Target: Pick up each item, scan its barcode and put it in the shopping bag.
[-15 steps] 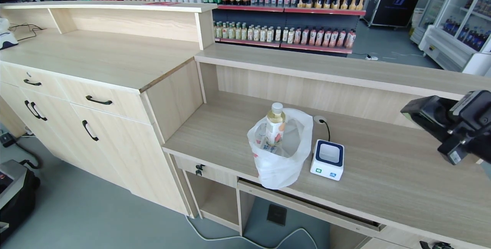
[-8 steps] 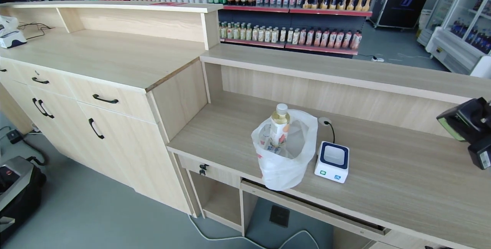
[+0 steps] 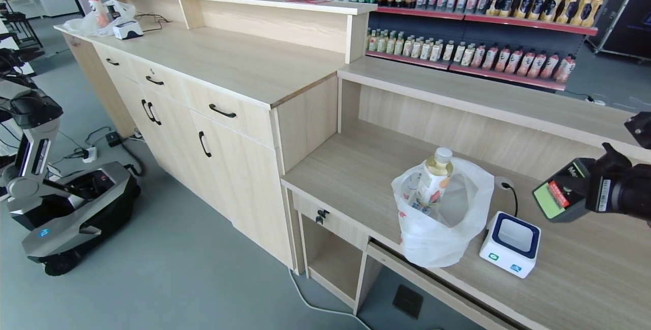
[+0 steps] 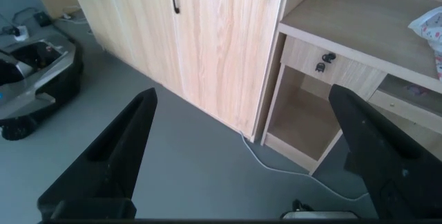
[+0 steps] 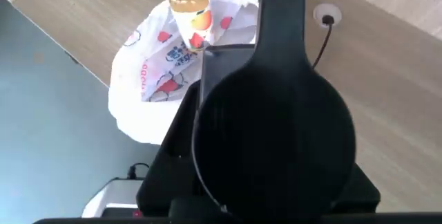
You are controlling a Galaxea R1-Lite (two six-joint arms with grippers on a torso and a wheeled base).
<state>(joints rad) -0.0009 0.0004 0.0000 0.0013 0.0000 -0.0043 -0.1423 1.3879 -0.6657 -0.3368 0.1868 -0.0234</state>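
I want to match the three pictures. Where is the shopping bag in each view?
Head view: the shopping bag stands on the desk, beside the scanner.
Left wrist view: its white edge lies past the drawer lock.
Right wrist view: it surrounds the bottle.
Shared landmark: the desk's front edge, near the bag.

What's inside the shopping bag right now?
A white-capped bottle of yellow drink stands in the shopping bag, neck above the rim. The plastic hides its base and anything lower.

Left gripper spread wide — right gripper clamped on dark box
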